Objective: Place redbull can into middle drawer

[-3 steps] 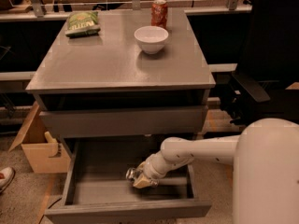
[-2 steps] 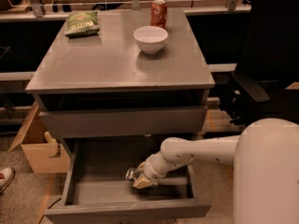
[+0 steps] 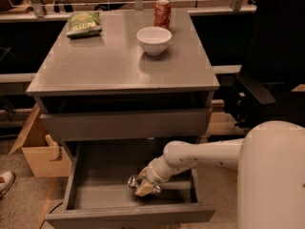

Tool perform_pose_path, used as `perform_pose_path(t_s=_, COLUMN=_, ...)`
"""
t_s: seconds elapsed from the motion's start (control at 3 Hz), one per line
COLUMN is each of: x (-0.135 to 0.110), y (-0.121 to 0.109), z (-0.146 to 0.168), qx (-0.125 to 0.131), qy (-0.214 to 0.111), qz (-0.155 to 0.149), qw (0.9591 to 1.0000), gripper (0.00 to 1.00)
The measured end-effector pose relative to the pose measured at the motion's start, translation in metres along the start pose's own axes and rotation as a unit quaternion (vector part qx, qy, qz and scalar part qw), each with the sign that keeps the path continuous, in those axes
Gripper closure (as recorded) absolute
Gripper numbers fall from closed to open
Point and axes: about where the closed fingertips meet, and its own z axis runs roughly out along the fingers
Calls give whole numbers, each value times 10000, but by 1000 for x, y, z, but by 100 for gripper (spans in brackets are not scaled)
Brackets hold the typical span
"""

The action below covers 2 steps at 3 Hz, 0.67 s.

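Note:
The middle drawer [image 3: 128, 214] is pulled open at the bottom of the grey cabinet and shows its deep grey tray. My gripper [image 3: 143, 187] reaches into the tray from the right, low over the floor near the front middle. It is letting go of the redbull can [image 3: 133, 180], a small shiny silver can that sticks out to the left of the tan fingers [image 3: 147, 190]. I cannot tell whether the can touches the tray floor. My white arm [image 3: 205, 154] crosses the drawer's right wall.
A white bowl [image 3: 154, 39], a red-orange soda can [image 3: 162, 13] and a green snack bag [image 3: 84, 24] sit on the cabinet top [image 3: 109, 70]. A shut drawer front [image 3: 126, 123] lies above. There is a cardboard box [image 3: 40, 151] at left and a black chair [image 3: 267, 80] at right.

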Motion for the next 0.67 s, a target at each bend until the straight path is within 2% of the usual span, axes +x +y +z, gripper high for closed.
perform_pose_path(t_s=0.33, x=0, y=1, z=1, qx=-15, qy=-1, qz=-2, qw=10000, gripper=12)
perform_pose_path(t_s=0.67, x=1, y=0, z=-3, qx=38, qy=-28, qz=-9, qw=10000, gripper=0)
